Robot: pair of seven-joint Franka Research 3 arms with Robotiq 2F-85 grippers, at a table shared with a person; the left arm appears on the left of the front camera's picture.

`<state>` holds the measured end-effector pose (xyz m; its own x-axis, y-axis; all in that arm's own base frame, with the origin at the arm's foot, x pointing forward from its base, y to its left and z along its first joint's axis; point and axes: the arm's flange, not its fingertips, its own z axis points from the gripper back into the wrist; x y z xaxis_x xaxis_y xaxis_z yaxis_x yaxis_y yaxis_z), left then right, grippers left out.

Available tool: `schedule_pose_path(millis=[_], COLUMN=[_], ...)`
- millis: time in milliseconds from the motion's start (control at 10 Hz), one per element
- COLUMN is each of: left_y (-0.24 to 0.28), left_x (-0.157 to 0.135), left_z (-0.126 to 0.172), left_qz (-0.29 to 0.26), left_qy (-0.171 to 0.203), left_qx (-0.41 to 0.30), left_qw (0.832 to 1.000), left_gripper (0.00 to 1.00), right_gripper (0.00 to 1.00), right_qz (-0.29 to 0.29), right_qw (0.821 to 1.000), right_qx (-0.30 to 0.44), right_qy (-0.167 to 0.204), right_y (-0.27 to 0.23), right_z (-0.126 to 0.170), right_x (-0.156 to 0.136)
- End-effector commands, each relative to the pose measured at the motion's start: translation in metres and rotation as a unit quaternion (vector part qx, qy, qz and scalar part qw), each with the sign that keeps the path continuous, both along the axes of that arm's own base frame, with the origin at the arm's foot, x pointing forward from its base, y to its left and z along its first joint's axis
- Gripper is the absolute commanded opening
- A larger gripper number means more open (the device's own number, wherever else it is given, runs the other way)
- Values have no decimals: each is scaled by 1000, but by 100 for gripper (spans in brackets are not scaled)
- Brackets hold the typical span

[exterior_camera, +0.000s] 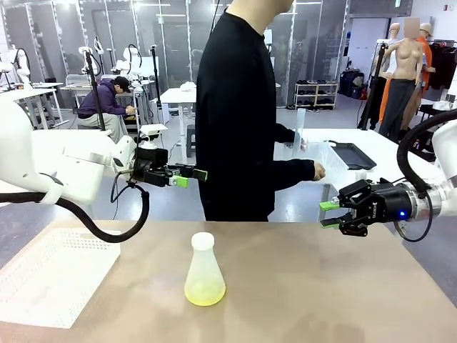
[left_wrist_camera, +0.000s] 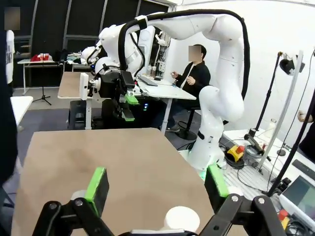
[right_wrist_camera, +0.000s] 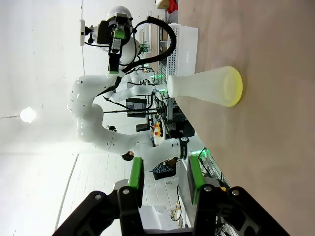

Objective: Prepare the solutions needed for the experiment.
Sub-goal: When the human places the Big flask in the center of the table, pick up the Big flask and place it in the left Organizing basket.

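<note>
A clear conical flask stands upright in the middle of the brown table. A shallow layer of pale yellow-green solution lies in its bottom. My left gripper hovers open well above the table, behind and left of the flask. My right gripper hangs off to the flask's right, jaws part open with nothing between them. In the right wrist view the flask and its solution lie ahead of the empty right gripper. In the left wrist view the left gripper spreads wide.
A white perforated tray sits at the table's left front. A person in black stands at the far edge, turned to a side table with hands at a clear container. The right arm faces the left wrist camera.
</note>
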<state>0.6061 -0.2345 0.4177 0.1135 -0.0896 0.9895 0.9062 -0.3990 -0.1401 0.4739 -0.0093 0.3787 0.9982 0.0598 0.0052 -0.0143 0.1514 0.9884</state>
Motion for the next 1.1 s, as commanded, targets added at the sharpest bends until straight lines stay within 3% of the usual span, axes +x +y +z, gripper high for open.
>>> schedule_pose_path(millis=[0,100,200,500,600,700,1000], left_y=[-4,-4,-4,-12,-14,-11,-11], left_x=[25,28,31,36,40,24,24], left_z=[-20,-27,-33,-52,-54,-53,-53], left_qz=[-57,-84,-112,-164,-172,-134,-134], left_qy=[-88,-89,-123,-104,-89,-111,-111], left_qx=[-26,-40,-40,-59,-58,-39,-39], left_qw=[994,992,985,979,979,984,984], left_gripper=[100,100,100,100,100,100,100], right_gripper=[47,47,47,47,47,47,47], right_qz=[4,4,4,4,4,4,4], right_qw=[1000,1000,1000,1000,1000,1000,1000], right_qx=[-5,-5,-5,-5,-5,-5,-5], right_qy=[1,1,1,1,1,1,1], right_y=[0,0,0,0,0,0,0], right_z=[1,1,1,1,1,1,1], right_x=[0,0,0,0,0,0,0])
